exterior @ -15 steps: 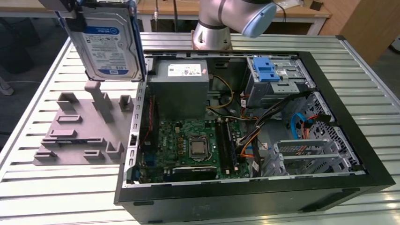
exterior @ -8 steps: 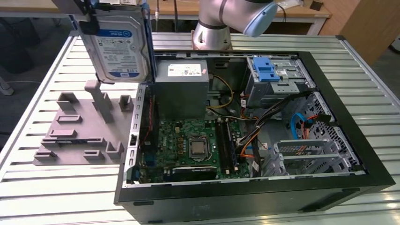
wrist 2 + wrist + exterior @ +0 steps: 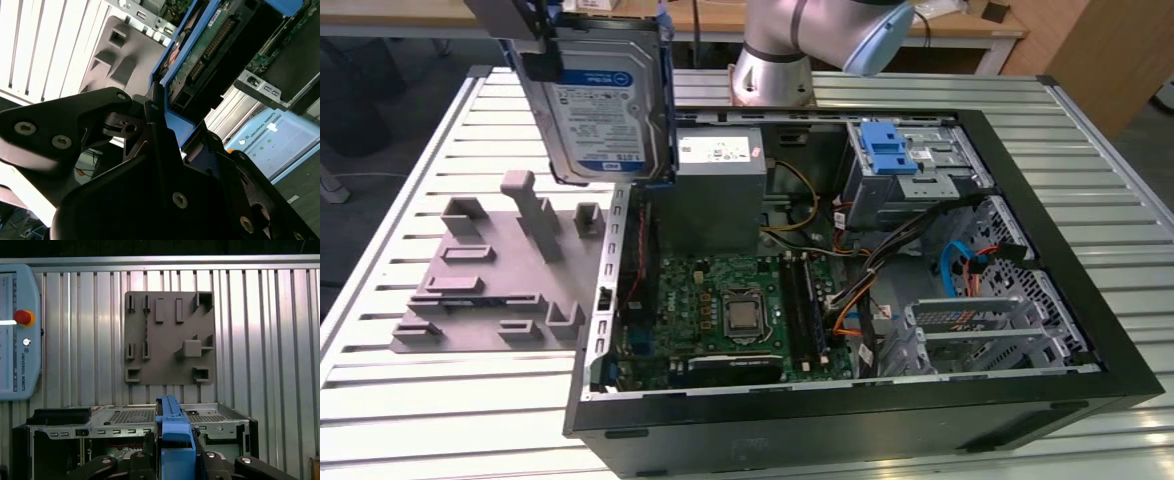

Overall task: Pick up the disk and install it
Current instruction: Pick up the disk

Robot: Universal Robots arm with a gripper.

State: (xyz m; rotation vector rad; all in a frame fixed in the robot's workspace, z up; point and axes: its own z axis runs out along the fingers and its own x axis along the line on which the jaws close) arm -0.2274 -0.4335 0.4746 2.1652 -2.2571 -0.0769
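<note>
**Jaws:** closed narrow on the disk (image 3: 603, 95), pinching one end of its blue carrier (image 3: 174, 426). In both wrist views black linkages flank the blue frame on each side. Judged: the grip sits on the carrier, not the drive body, prob. to keep pressure off the circuit board (image 3: 210, 45) on the disk's underside.

**Disk, posn:** held in air, upright on edge, label twd the exterior camera. Hangs below the jaws, clear of the bench (image 3: 440, 420), above the case's far corner on the exterior view's left. Lower edge appears just beside the power supply (image 3: 714, 175); contact can't be told. Judged: the on-edge hold keeps it clear of the case wall.

**Grey fixture plate** (image 3: 467, 300)**:** flat on bench, beside the case on the exterior view's left. Carries posts & slots.

**PC case** (image 3: 854, 425)**:** lies on its side, panel off, motherboard (image 3: 720, 300) exposed, so access is from above.

**Drive cage** (image 3: 907, 170)**:** silver w/ blue latch, in the case's far corner on the exterior view's right, well apart from the disk. Install not yet done.

**Arm** (image 3: 781, 50)**:** base behind the case.

**Teach pendant** (image 3: 15, 340)**:** on the bench, apart from the plate.
</note>
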